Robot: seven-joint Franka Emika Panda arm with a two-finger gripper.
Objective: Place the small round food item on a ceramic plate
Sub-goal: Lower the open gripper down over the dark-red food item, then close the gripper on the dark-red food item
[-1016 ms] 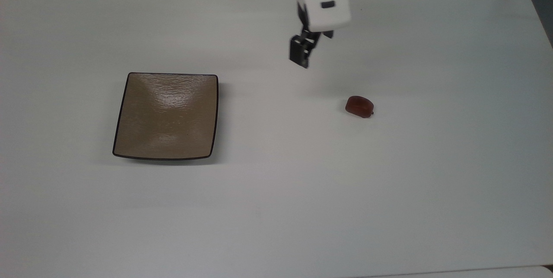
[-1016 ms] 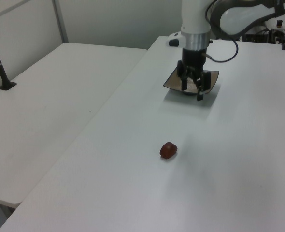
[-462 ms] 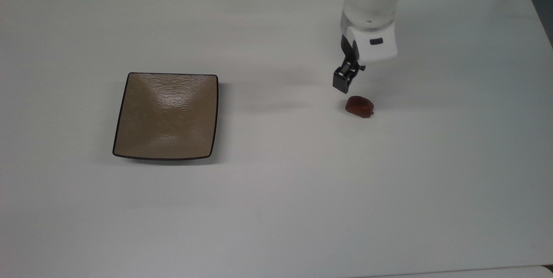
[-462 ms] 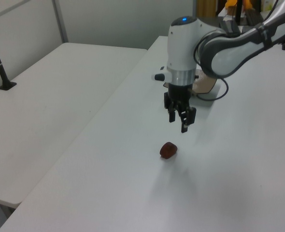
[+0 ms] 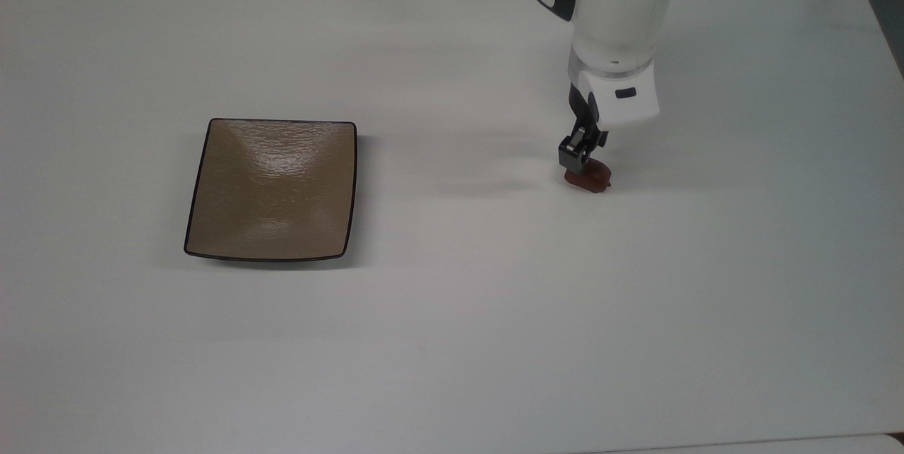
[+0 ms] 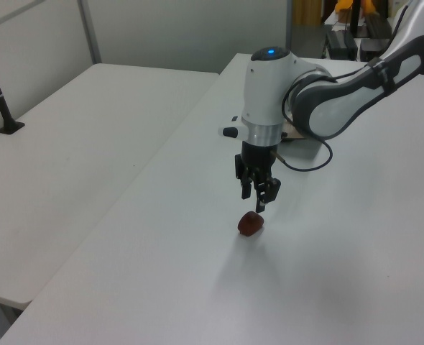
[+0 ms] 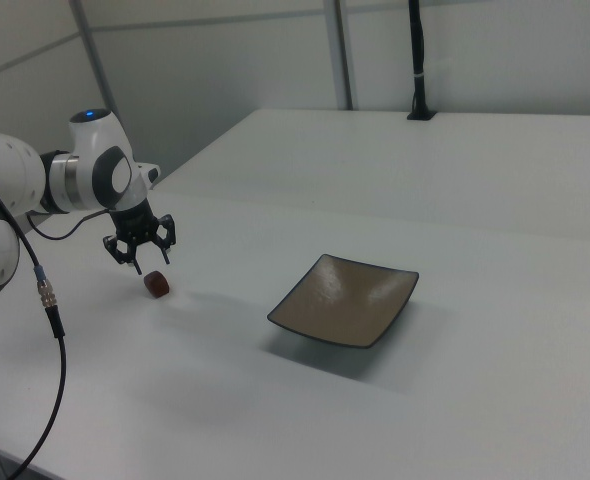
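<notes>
Descending over the small round food item (image 5: 592, 178), the gripper (image 6: 258, 200) has closed most of the distance it kept half a second ago. One second ago it hung well apart from the item, toward the ceramic plate (image 5: 272, 188); it has since crossed the white table (image 5: 452, 341) and dropped.

Current state:
- Gripper: fingers spread apart, holding nothing. In the right view the two fingers straddle empty air just above the item (image 7: 156, 284); in the left view the tips sit just above it (image 6: 250, 224).
- Item: resting on the table, in the same spot as in the earlier frames. It has not been disturbed.
- Plate: bare, well apart from the item, toward the top view's left.

Assessment: the approach phase is nearly complete; grasping has not begun. The next move probably calls for a short further descent so the fingers bracket the item, followed by closure. The item is glossy and rounded, so an off-centre squeeze could make it slip or roll away. Transfer to the plate remains wholly undone.
</notes>
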